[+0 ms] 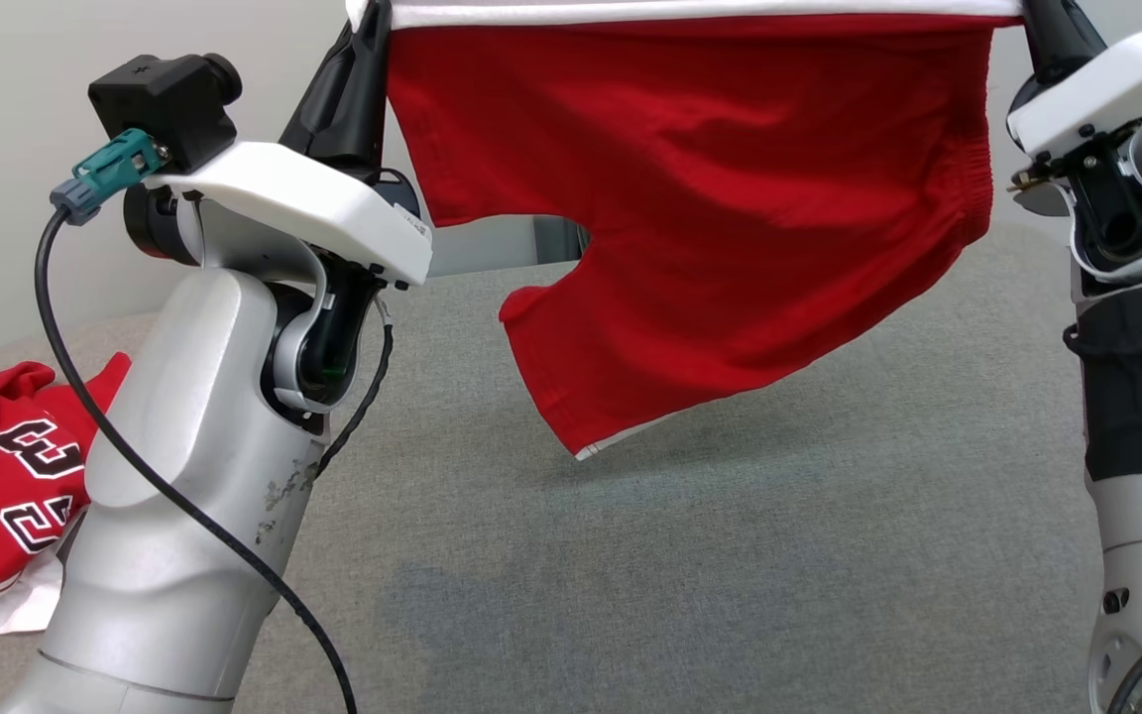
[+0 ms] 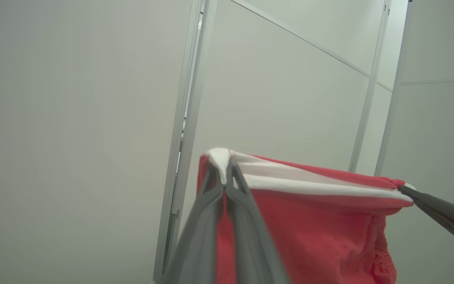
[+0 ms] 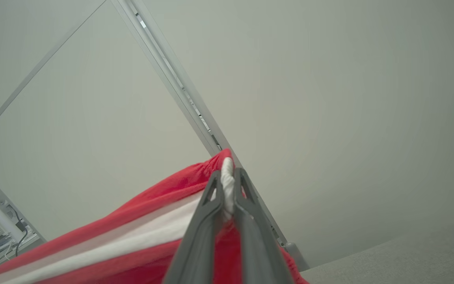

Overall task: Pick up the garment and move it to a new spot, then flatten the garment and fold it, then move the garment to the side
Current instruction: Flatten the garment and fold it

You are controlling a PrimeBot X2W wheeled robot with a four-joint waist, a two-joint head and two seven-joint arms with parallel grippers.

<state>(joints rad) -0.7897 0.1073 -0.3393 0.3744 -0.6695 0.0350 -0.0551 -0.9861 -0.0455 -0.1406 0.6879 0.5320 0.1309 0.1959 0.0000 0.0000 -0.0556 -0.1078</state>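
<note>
Grey cloth-covered table (image 1: 730, 555) before pale wall panels (image 2: 73, 98) with slim metal joint strips (image 2: 188, 98).

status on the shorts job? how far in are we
Done: pickup. The red fabric shorts with a white stripe hang clear of the grey cloth-covered table. In hand: left gripper and right gripper each pinch an end of the white-striped edge, stretching it taut. Remaining: lay down, flatten, fold, move aside.
</note>
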